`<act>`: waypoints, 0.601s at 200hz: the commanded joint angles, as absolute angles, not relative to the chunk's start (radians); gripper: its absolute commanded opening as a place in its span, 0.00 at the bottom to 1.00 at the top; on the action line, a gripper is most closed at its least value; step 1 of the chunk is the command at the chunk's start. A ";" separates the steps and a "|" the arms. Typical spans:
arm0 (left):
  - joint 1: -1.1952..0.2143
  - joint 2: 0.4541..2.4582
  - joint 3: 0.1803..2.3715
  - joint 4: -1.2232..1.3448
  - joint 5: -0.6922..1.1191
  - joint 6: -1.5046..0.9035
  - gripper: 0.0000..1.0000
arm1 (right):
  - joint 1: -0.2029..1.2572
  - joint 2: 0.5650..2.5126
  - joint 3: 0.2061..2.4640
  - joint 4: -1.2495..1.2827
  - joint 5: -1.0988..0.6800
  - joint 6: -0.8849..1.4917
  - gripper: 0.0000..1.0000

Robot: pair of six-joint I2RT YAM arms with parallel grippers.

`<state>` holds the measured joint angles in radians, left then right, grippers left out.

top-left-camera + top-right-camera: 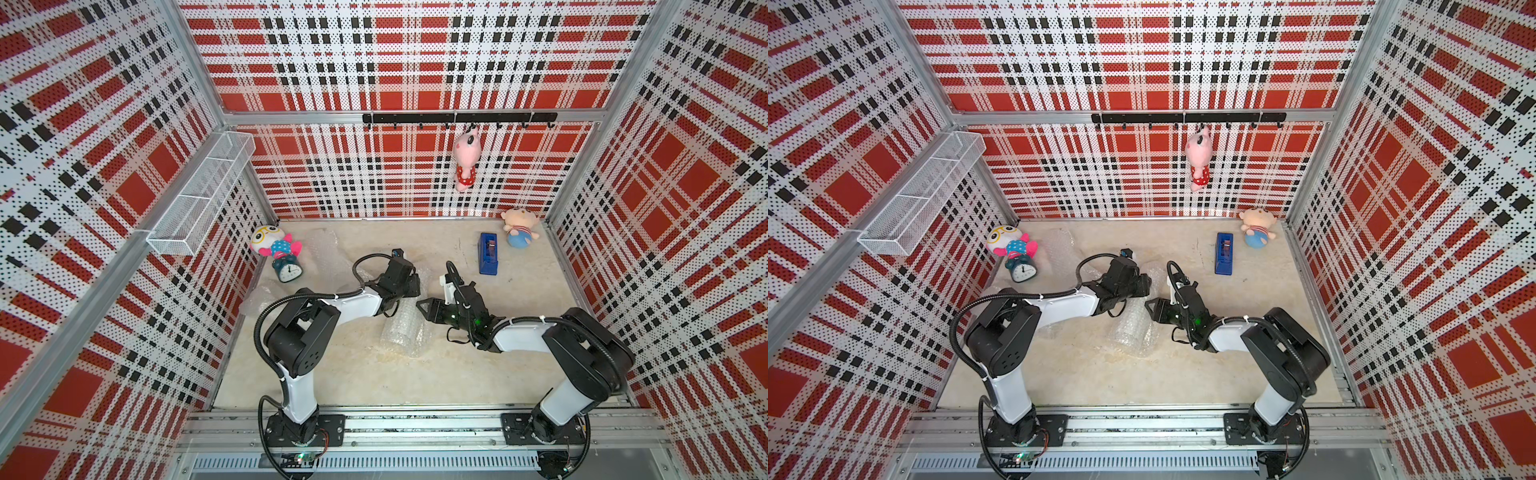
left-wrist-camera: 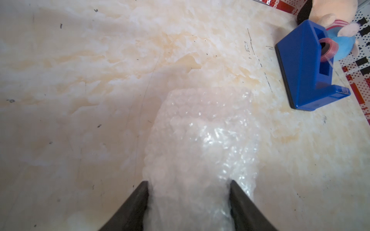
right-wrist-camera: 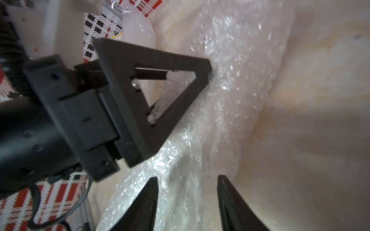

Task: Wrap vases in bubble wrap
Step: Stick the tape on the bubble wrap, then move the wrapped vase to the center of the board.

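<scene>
Clear plastic first: a bubble wrap roll (image 1: pixel 401 334) lies on its side mid-table between the two arms, its long axis running roughly toward the back wall. Under it is a cream, marbled table (image 1: pixel 374 374) with a few scuffs.

Left gripper (image 2: pixel 188 182): jaws about half spread and clamped across the roll. One finger presses each flank, and wrap fills the whole gap in the left wrist view. From the right wrist view, one triangular finger (image 3: pixel 208 72) of it is pushed into the crinkled surface.

Right gripper (image 3: pixel 187 178): it sits at the roll's right side, close to the left gripper, in both top views (image 1: pixel 424 309). The jaws stand part-way apart with wrap showing in the gap. The wrist view is blurred, and I cannot tell whether the fingers bite on it or merely straddle it.

More wrap lies elsewhere. A loose bubble wrap sheet (image 1: pixel 328 253) is flat near the back left, and a second crumpled sheet (image 1: pixel 259 299) lies against the left wall behind the left arm.

Other things:
- A blue tape dispenser (image 1: pixel 488 253) stands at the back right, apart from the roll, with its tape reel visible (image 2: pixel 328 49).
- A peach plush doll (image 1: pixel 519 228) sits in the back right corner, just beyond the dispenser.
- A plush with yellow glasses (image 1: pixel 272 245) leans at the back left, with a teal alarm clock (image 1: pixel 289 272) touching its front.
- A pink plush (image 1: pixel 467 160) hangs from the black hook rail (image 1: pixel 457 117) on the back wall.
- A white wire basket (image 1: pixel 199 199) is mounted on the left wall.
</scene>
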<state>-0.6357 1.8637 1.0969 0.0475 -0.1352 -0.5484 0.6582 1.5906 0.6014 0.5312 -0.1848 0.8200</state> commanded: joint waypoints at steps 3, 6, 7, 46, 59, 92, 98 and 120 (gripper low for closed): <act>-0.637 1.874 1.100 -0.078 -0.238 -0.559 0.61 | 0.637 1.448 0.564 0.448 -0.106 0.751 0.63; -0.637 1.875 1.101 -0.080 -0.240 -0.561 0.61 | 0.630 1.433 0.559 0.439 -0.101 0.745 0.64; -0.637 1.875 1.102 -0.080 -0.241 -0.561 0.61 | 0.628 1.428 0.557 0.436 -0.100 0.745 0.64; -0.636 1.889 1.129 -0.106 -0.314 -0.597 0.60 | 0.566 1.251 0.496 0.329 -0.018 0.667 0.70; -0.636 1.896 1.140 -0.115 -0.349 -0.609 0.60 | 0.553 1.204 0.489 0.287 0.003 0.648 0.71; -0.605 1.917 1.181 -0.127 -0.397 -0.636 0.60 | 0.542 1.120 0.484 0.223 0.038 0.608 0.73; -0.592 1.925 1.190 -0.128 -0.396 -0.639 0.60 | 0.542 1.110 0.481 0.217 0.040 0.604 0.73; -0.547 1.958 1.254 -0.137 -0.414 -0.635 0.60 | 0.540 1.089 0.472 0.201 0.044 0.597 0.74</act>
<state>-0.6086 1.9049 1.1976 -0.0731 -0.3267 -0.6331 0.5465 1.1191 0.4904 0.2527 0.0113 0.6308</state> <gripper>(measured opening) 0.602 0.732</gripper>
